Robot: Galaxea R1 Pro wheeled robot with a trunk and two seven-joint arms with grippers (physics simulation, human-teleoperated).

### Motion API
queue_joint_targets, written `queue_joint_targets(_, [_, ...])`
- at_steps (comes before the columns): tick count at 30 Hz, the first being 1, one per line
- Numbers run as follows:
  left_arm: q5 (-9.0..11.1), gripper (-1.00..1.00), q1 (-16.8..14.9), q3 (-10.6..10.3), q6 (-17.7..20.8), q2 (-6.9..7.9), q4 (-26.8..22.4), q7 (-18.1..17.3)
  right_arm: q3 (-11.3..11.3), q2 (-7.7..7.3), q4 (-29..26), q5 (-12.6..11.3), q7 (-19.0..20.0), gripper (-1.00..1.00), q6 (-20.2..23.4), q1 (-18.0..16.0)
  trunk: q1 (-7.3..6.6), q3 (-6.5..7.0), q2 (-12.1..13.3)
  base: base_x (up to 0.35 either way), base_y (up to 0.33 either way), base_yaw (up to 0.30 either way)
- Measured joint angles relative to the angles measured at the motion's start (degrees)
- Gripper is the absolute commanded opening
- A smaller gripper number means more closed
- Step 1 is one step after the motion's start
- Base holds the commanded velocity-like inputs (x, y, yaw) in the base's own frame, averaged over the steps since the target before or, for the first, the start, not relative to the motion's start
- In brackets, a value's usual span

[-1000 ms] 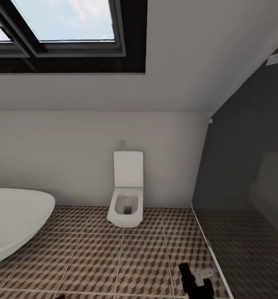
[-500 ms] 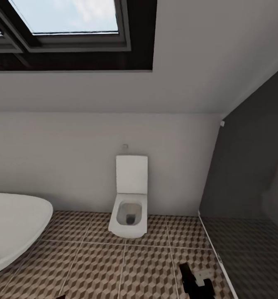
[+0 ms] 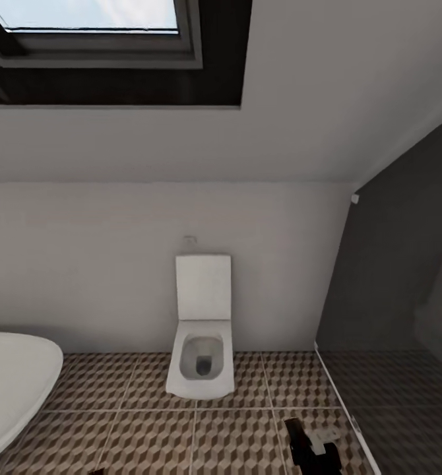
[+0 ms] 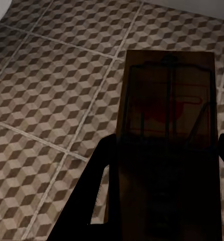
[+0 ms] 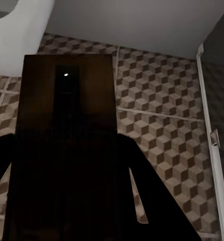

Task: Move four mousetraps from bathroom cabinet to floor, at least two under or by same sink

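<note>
The head view has moved forward slightly since 1 s ago: the white wall-hung toilet (image 3: 201, 349) sits lower, less skylight shows, and the white bathtub rim (image 3: 10, 389) has slid outward. The camera moved, not the fixtures. Each arm carries 1 flat tan-brown mousetrap, left jaws clenched on one (image 4: 167, 135), right jaws on another (image 5: 67, 150), above the cube-patterned bathroom floor (image 3: 148, 435). A sink probably needs finding next.

Only the camera moved since one second ago: view moved forward a little. Skylight (image 3: 92, 26) now cut higher at the top edge, toilet (image 3: 202, 343) lower in the picture, bathtub (image 3: 13, 389) slipped further off to the left, less showing.
</note>
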Motion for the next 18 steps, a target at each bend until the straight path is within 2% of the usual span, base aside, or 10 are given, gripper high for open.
queue_joint_targets(3, [0.00, -1.00, 0.00, 0.00, 0.00, 0.02, 0.02, 0.00, 0.00, 0.01, -0.02, 0.00, 0.00, -1.00, 0.00, 0.00, 0.00, 0.00, 0.00, 0.301, 0.198, -0.060])
queue_joint_targets(8, [-0.02, -1.00, -0.01, -0.02, -0.05, -0.10, 0.02, 0.03, 0.00, 0.01, -0.03, 0.00, -0.01, -1.00, -0.01, 0.01, 0.01, 0.00, 0.00, 0.256, 0.148, -0.194])
queue_joint_targets(14, [-0.06, -1.00, 0.00, -0.03, -0.27, -0.31, 0.00, 0.07, 0.00, 0.00, 0.00, 0.00, -0.01, -1.00, -0.02, -0.01, 0.02, 0.00, 0.01, 0.075, 0.024, -0.052])
queue_joint_targets(18, [-0.06, -1.00, 0.01, 0.00, -0.10, -0.28, -0.02, 0.08, 0.00, 0.02, 0.01, 0.00, -0.01, -1.00, -0.02, -0.01, 0.00, 0.00, 0.00, 0.266, 0.002, 0.009])
